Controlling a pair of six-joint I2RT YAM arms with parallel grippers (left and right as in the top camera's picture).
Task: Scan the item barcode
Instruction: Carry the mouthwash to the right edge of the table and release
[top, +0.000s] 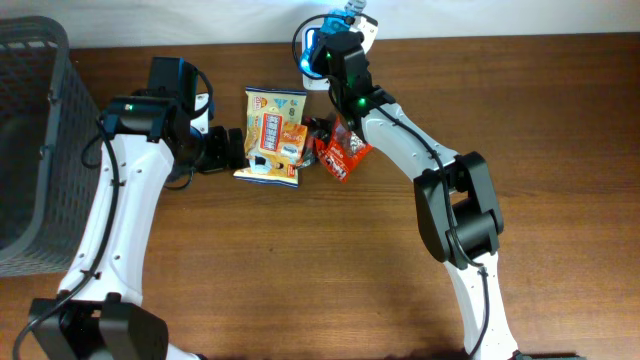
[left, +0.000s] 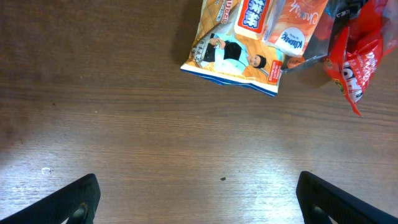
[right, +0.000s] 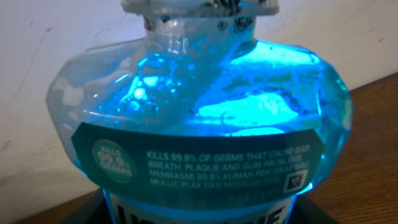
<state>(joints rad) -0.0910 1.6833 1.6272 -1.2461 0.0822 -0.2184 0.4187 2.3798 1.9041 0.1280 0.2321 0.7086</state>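
The item is a clear bottle of blue mouthwash (right: 199, 112) with a teal label and a small square code (right: 297, 180) at the label's right end. My right gripper (right: 199, 216) is shut on its lower body, and only the dark fingers (right: 84, 213) show at the bottom corners. From overhead the bottle (top: 307, 48) glows blue in the right gripper (top: 320, 55) at the table's far edge, near the wall. My left gripper (top: 232, 150) stands wide open well above the table, left of the snack bag, with bare wood between its fingers (left: 78, 200).
A yellow snack bag (top: 272, 135) lies flat at the table's middle, with a red packet (top: 342, 152) to its right; both show in the left wrist view, bag (left: 249, 37) and packet (left: 357, 56). A grey mesh basket (top: 30, 130) stands at the left edge. A white object (top: 365, 30) sits behind the right gripper.
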